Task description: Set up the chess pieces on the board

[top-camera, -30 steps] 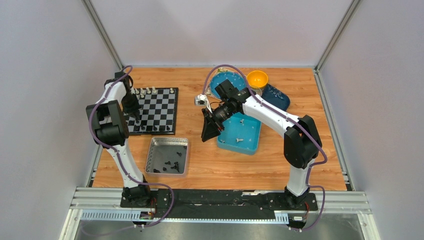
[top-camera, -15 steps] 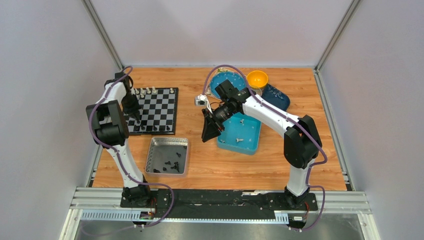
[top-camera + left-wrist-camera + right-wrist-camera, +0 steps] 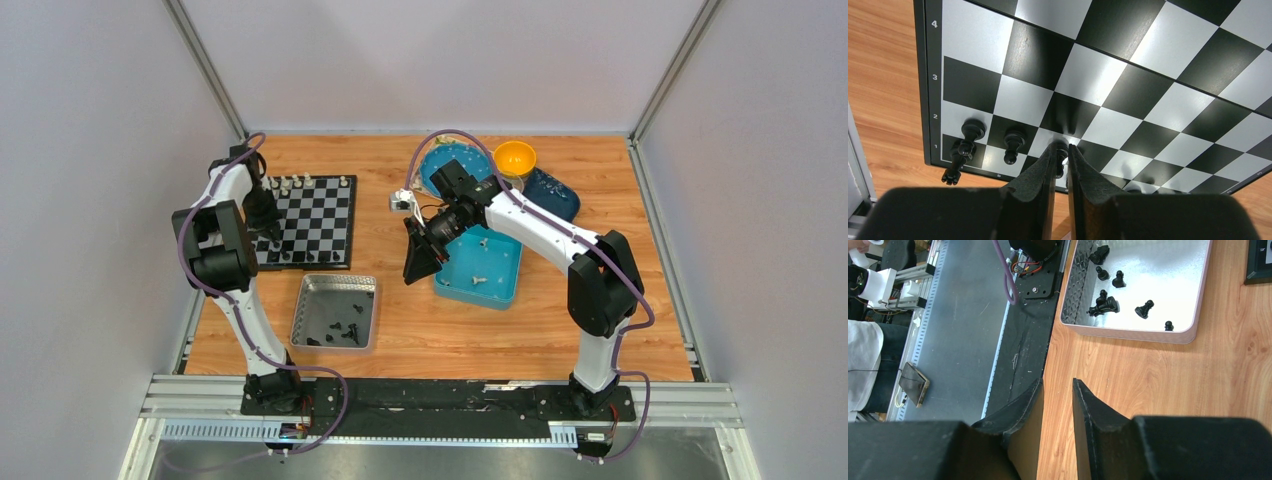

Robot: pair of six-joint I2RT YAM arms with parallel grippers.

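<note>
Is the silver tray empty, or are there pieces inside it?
Not empty. The right wrist view shows several black chess pieces lying inside the silver tray.

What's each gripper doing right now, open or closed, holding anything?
Left gripper: just starting to open, holding nothing.
Right gripper: open, holding nothing.

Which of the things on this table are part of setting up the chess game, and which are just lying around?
Part of the job: chessboard; black pieces in the metal tray; white pieces in the square blue tray; one black piece on the board at the left jaws.
Lying about: orange bowl; round blue plate; dark blue dish.
</note>
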